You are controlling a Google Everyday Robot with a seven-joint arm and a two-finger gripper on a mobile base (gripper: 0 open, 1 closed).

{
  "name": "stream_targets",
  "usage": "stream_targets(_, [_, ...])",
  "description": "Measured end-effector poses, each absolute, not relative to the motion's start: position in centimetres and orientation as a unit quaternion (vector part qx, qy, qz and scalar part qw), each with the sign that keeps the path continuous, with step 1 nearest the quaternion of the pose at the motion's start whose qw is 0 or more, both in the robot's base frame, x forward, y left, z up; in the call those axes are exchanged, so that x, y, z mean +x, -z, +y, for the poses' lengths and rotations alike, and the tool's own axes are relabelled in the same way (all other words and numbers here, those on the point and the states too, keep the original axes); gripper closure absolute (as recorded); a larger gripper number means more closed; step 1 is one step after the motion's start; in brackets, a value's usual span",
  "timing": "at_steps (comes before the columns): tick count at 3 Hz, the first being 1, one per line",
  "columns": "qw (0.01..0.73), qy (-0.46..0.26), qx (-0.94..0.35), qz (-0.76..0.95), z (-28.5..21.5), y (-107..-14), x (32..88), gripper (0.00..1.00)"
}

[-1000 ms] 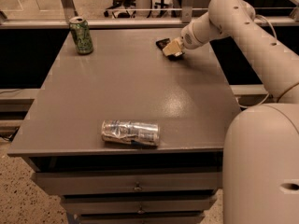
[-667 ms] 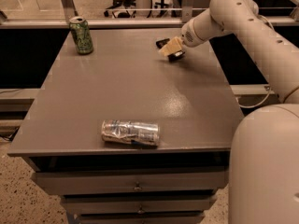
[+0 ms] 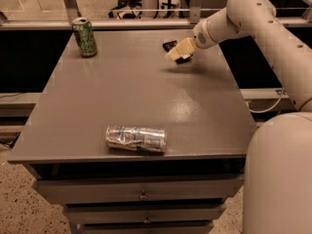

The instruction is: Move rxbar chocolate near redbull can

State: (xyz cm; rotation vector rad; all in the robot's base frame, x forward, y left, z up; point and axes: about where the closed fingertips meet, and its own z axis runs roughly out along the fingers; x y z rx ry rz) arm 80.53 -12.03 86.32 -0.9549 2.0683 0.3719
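My jaws near far right corner of bench, at rxbar chocolate (image 3: 169,45); open or shut, cannot tell. Bar likely light, flat, wrapper slick: pinch across narrow width, mid-length. redbull can (image 3: 136,138) lies sideways by near edge.

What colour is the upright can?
The can is green with dark markings, camera view; gripper hovers far right.

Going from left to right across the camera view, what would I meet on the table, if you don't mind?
From the left: green can → redbull can, lying on its side → rxbar chocolate, with the end effector overlapping it toward the far right of the table.
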Motion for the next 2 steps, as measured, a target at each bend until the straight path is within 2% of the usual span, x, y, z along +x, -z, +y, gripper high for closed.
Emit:
stream_targets(1, [0.404, -0.153, -0.374, 0.821, -12.11, -85.63, 81.12, 0.13])
stream_targets(2, [0.402, -0.151, -0.366, 0.826, -12.49, -84.85, 81.48, 0.35])
